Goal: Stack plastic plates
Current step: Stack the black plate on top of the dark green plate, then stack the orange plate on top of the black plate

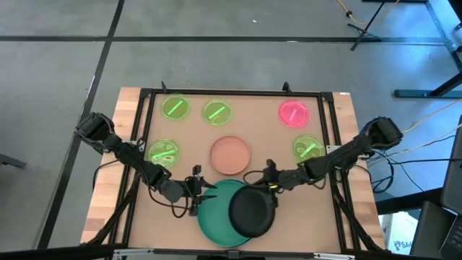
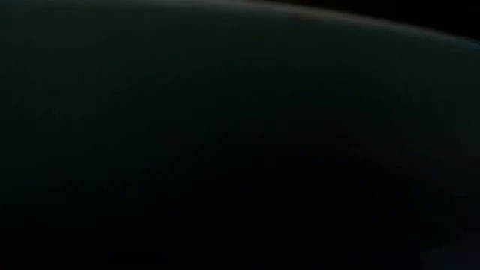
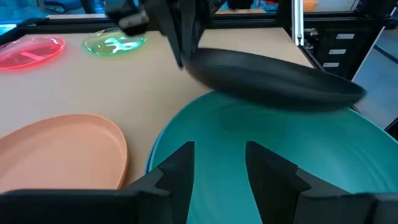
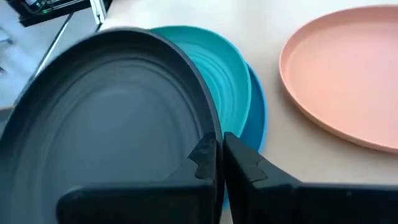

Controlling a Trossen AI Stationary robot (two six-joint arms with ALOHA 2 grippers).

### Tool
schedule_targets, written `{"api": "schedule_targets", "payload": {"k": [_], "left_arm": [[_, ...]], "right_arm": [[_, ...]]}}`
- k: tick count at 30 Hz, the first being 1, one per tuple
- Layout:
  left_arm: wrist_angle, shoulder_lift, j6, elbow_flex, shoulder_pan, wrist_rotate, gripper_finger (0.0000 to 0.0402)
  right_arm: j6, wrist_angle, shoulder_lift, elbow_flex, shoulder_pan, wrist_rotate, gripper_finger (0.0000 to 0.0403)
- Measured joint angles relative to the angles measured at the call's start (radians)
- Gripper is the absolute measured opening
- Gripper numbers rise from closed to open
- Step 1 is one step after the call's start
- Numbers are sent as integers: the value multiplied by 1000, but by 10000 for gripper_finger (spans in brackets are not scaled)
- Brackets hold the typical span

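Note:
A large teal-green plate (image 1: 216,217) lies near the table's near edge on top of a blue plate (image 4: 258,112), of which only a rim shows. A black plate (image 1: 251,213) hangs tilted over the teal one, held by my right gripper (image 1: 264,183), which is shut on its rim. My left gripper (image 1: 199,191) is open at the teal plate's left rim (image 3: 168,140). The salmon-pink plate (image 1: 231,154) lies flat mid-table. The low view is dark. My right gripper pinches the black plate's far rim (image 4: 208,134) between its two fingers, one finger on the inner face and one outside. It comes slanting from the table's right. The plate is tilted over the teal plate (image 3: 273,78), its held side higher. My left gripper hovers over the teal plate's rim; whether it touches, I cannot tell.
Small neon-green plates lie at the far left (image 1: 175,108), far middle (image 1: 217,112), left (image 1: 163,152) and right (image 1: 307,148). A small pink plate (image 1: 294,113) lies far right. A black frame (image 1: 231,92) borders the table, with bare room between the plates.

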Motion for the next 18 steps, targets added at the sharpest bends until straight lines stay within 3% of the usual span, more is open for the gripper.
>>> {"api": "schedule_targets", "payload": {"k": [7, 13, 18], "left_arm": [[0, 0, -3, 0, 0, -1, 137], [-2, 0, -3, 0, 0, -1, 137], [-5, 0, -3, 0, 0, -1, 137]], "right_arm": [[-11, 247, 161, 7, -15, -20, 31], [-54, 247, 212, 51, -13, -21, 110], [-254, 228, 202, 68, -14, -7, 168]]}}
